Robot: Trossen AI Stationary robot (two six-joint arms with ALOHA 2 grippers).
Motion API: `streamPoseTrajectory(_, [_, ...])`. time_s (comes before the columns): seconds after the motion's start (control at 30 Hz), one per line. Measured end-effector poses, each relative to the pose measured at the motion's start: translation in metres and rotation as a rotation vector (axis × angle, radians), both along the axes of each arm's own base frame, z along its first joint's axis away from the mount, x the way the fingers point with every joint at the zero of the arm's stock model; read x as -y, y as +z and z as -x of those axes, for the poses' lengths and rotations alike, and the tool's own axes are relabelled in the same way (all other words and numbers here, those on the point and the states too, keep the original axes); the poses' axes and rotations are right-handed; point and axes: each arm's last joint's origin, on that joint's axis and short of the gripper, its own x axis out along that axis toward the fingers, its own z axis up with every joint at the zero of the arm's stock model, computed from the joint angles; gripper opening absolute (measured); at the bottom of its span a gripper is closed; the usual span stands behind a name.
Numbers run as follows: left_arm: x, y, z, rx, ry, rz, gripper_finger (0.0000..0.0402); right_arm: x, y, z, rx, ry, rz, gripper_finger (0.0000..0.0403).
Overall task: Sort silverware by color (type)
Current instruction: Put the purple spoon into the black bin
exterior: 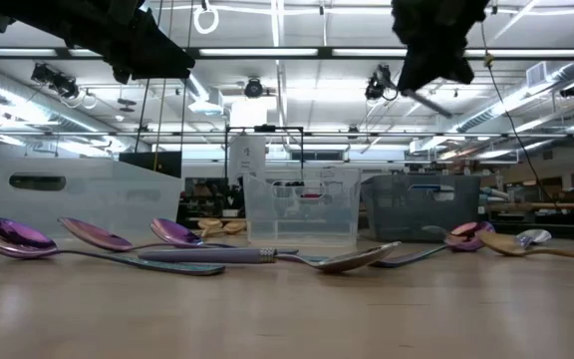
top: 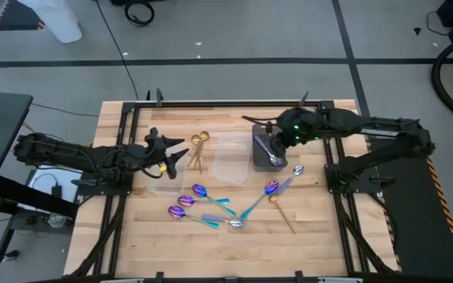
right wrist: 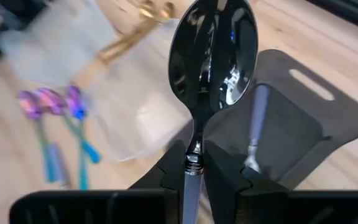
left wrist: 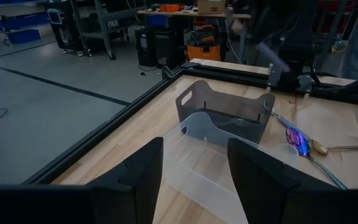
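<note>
My right gripper [top: 277, 140] hovers over the dark grey tray [top: 259, 162], shut on a silver spoon [right wrist: 213, 56] with a pale handle. One more silver spoon [top: 274, 158] lies inside the tray. Gold utensils [top: 199, 149] lie on the table between the two clear containers. Several purple-blue spoons with teal handles [top: 199, 192] lie on the near half of the table, and further mixed spoons [top: 278, 189] lie right of them. My left gripper [top: 179, 154] is open, above the left clear container [top: 166, 179], touching nothing. My right gripper pinches the silver spoon between its two fingers at the neck [right wrist: 194, 163], where the bowl meets the pale handle. The fingers lie along the spoon, and the bowl sticks out beyond the fingertips. The spoon is lifted clear, above the tray.
A second clear container [top: 233, 157] stands just left of the tray. The black table frame [top: 124, 141] runs along the wooden top's edges. Bare wood shows along the near edge [top: 226, 251]. In the low view, spoons [exterior: 98, 239] lie across the foreground.
</note>
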Motion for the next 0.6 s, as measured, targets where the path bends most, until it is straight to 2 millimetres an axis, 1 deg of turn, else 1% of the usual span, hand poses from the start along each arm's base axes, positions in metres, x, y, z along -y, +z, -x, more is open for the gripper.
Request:
streamPoseTrajectory(0.3, [0.0,0.0,0.0,0.0,0.0,0.0,0.0188,0.033,-0.03,-0.022,-0.15,-0.003,0.038,0.0052])
streamPoseTrajectory(0.6, [0.0,0.0,0.0,-0.001,0.0,0.0,0.0188,0.052,-0.057,-0.039,-0.247,0.01,0.04,0.0052])
